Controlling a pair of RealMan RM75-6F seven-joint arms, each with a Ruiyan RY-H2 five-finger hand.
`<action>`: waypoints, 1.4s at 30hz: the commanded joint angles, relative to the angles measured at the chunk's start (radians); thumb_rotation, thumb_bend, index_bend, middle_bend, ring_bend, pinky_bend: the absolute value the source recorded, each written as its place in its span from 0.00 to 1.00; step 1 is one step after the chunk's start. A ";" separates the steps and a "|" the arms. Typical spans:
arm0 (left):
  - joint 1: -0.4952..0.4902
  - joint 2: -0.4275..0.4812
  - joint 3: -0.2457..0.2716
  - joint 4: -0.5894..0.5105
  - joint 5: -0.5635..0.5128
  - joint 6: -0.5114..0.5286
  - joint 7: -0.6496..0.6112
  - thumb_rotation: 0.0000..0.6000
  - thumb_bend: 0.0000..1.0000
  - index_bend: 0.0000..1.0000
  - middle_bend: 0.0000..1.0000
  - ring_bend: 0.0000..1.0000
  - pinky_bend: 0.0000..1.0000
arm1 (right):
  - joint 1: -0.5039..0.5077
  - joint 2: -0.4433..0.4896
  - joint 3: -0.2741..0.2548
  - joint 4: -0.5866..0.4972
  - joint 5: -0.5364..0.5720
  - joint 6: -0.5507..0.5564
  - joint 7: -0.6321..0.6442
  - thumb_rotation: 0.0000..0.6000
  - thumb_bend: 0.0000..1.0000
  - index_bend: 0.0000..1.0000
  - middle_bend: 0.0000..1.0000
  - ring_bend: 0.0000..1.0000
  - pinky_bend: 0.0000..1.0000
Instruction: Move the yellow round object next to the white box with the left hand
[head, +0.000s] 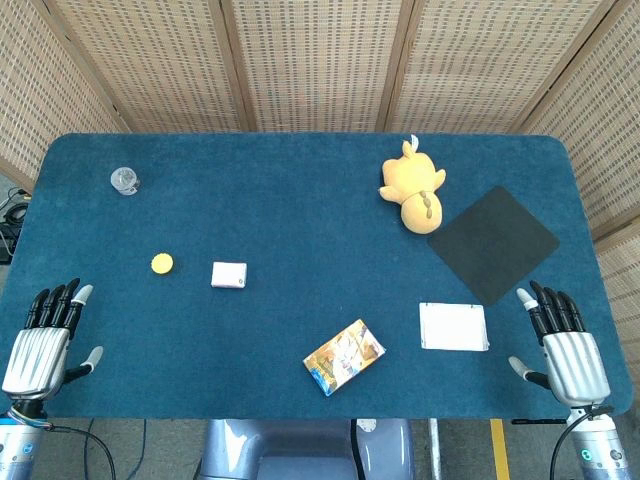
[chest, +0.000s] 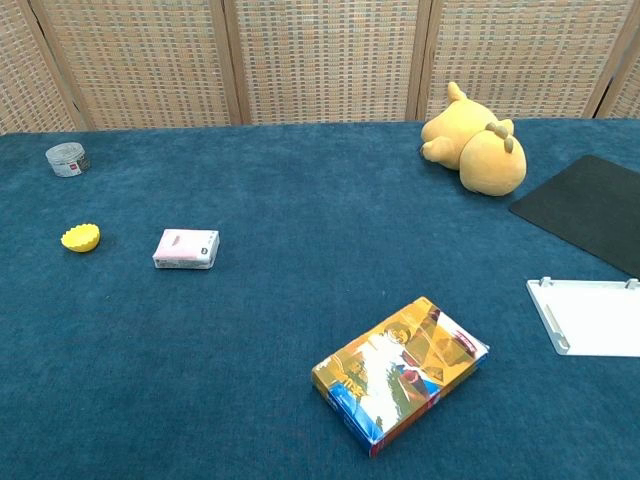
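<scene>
A small yellow round object (head: 161, 263) (chest: 80, 238) lies on the blue table, left of centre. Just to its right, a short gap away, sits the small white box (head: 228, 274) (chest: 186, 249) with a pink face. My left hand (head: 48, 335) hovers above the table's near left edge, fingers spread and holding nothing, well below and left of the yellow object. My right hand (head: 564, 340) hovers open above the near right edge. Neither hand shows in the chest view.
A yellow plush toy (head: 412, 186) (chest: 474, 145) lies at the back right beside a black mat (head: 493, 243) (chest: 590, 206). A white tray (head: 453, 326) (chest: 592, 315) and a colourful carton (head: 344, 356) (chest: 400, 371) sit near the front. A small clear jar (head: 125, 181) (chest: 67, 159) stands far left.
</scene>
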 joint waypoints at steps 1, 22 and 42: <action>0.000 0.000 0.000 0.000 -0.002 -0.001 0.001 1.00 0.28 0.00 0.00 0.00 0.00 | 0.000 0.000 -0.001 -0.001 0.001 -0.002 0.000 1.00 0.00 0.05 0.00 0.00 0.06; -0.005 -0.003 -0.001 0.000 -0.007 -0.013 0.000 1.00 0.28 0.00 0.00 0.00 0.00 | 0.002 0.009 -0.008 -0.013 0.002 -0.018 -0.008 1.00 0.00 0.05 0.00 0.00 0.06; -0.176 0.044 -0.119 0.037 -0.139 -0.240 -0.028 1.00 0.27 0.00 0.00 0.00 0.00 | 0.001 0.014 -0.012 -0.023 0.009 -0.031 -0.005 1.00 0.00 0.05 0.00 0.00 0.06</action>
